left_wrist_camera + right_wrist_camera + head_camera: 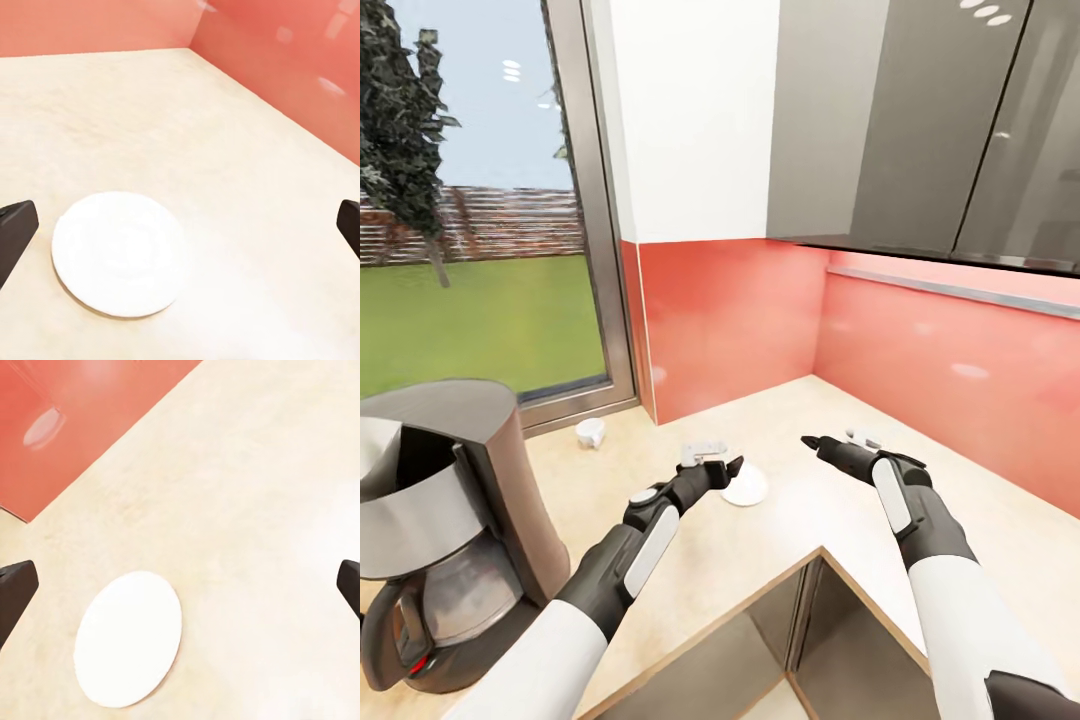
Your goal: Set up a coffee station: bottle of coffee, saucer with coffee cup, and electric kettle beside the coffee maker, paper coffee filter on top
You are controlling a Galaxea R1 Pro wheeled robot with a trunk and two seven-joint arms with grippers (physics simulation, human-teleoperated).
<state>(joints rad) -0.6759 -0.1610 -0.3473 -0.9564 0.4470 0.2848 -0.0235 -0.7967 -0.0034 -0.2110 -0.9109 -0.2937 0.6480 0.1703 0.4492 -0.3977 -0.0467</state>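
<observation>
In the head view, the coffee maker [445,540] stands at the worktop's [780,540] left edge, the coffee cup [590,432] lies by the window, and the saucer [746,486] rests just past the left gripper [718,463]; the right gripper [822,444] hovers near. In the left wrist view, wide-open, empty jaws flank the saucer [118,253]. In the right wrist view, jaws likewise gape, empty, above the saucer [128,637].

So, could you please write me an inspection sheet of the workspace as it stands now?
Surface: beige speckled countertop, L-shaped.
Job's things: coffee maker at the near left; saucer flat and bare between the arms; coffee cup apart from it, near the window.
Clutter: nothing seen.
Grippers: left gripper open, empty, beside the saucer; right gripper open, empty, above bare counter.
Cables: nothing seen.
Surroundings: red backsplash, grey wall cabinets, window onto a lawn.
</observation>
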